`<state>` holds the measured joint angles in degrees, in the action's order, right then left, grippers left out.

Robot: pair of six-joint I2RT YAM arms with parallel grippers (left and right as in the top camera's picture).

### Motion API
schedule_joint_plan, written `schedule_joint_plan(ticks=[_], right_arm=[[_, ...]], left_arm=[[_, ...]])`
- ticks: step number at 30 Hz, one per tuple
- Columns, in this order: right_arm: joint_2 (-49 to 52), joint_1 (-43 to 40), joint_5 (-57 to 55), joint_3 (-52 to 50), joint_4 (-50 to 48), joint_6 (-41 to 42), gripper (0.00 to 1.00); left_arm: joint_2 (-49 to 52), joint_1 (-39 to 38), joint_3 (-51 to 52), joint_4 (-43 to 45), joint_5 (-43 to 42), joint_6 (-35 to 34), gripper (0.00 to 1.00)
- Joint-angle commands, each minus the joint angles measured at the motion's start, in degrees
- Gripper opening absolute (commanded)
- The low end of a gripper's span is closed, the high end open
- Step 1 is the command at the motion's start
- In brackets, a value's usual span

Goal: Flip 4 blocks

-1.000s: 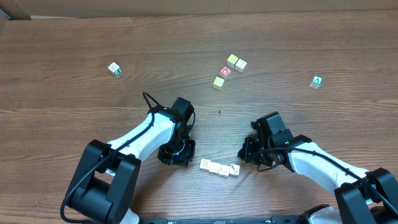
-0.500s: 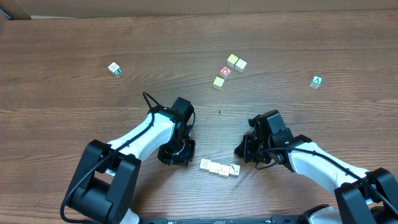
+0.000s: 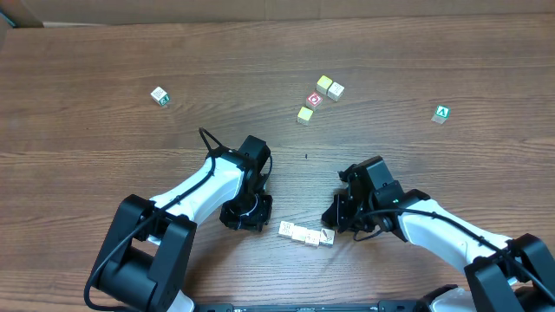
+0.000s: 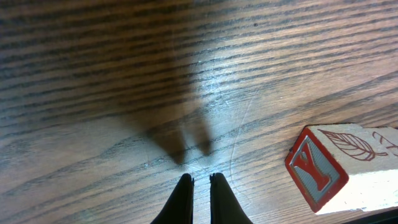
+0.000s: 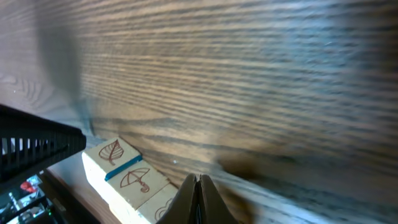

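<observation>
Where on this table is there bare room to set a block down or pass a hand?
Free: the wide stretch between the lone left block and the four-block cluster; the gap between that cluster and the green A block. Crowded: near centre, where left end effector and right end effector flank the row of blocks.

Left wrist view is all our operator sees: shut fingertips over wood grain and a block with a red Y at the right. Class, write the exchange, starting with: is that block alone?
Observer: No. Overhead, it is the left end of a short row of blocks.
Operator: Where is the right gripper?
Observer: The right gripper is shut, with its tips close to the row's right end. I cannot tell if they touch.
Operator: Any other blocks?
Observer: Yes. There is a cluster farther back, a green-marked block far left and a green A block far right.
</observation>
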<state>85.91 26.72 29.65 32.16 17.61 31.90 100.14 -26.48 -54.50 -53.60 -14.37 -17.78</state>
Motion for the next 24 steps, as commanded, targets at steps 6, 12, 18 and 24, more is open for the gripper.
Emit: schedule_joint_plan(ticks=[6,12,18,24], right_arm=[[0.4,0.6,-1.3,0.1,0.7,0.9,0.04],[0.4,0.6,-1.3,0.1,1.6,0.9,0.04],[0.4,0.6,-1.3,0.1,2.4,0.9,0.04],[0.4,0.6,-1.2,0.1,2.6,0.9,0.04]], left_arm=[[0.2,0.2,0.2,-0.2,-0.7,0.9,0.04],[0.2,0.2,0.2,-0.4,-0.7,0.9,0.04],[0.2,0.2,0.2,-0.4,-0.7,0.9,0.04],[0.2,0.2,0.2,-0.4,-0.7,0.9,0.04]])
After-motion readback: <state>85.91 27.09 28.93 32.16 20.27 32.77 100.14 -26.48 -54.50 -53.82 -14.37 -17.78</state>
